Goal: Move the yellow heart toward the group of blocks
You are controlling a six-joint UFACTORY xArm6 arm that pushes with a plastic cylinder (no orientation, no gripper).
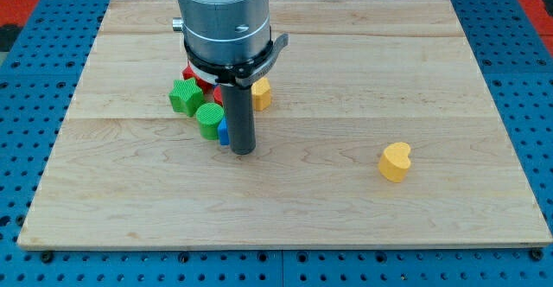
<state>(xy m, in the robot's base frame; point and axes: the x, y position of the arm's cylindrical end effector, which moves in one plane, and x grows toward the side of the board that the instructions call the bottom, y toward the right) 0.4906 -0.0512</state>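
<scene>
The yellow heart (395, 161) lies alone on the wooden board (346, 62) at the view's lower right. The group of blocks sits at the view's upper left centre: a green star-shaped block (184, 96), a green round block (208, 120), a red block (197, 75) mostly hidden behind the arm, a blue block (223, 131) partly hidden by the rod, and a second yellow block (261, 94). My tip (243, 152) rests on the board just right of the blue block, at the group's lower edge and far to the left of the yellow heart.
The arm's grey cylindrical body (223, 15) hangs over the group and hides its far side. The board lies on a blue pegboard table (34, 105). The board's edges are near the view's bottom and right.
</scene>
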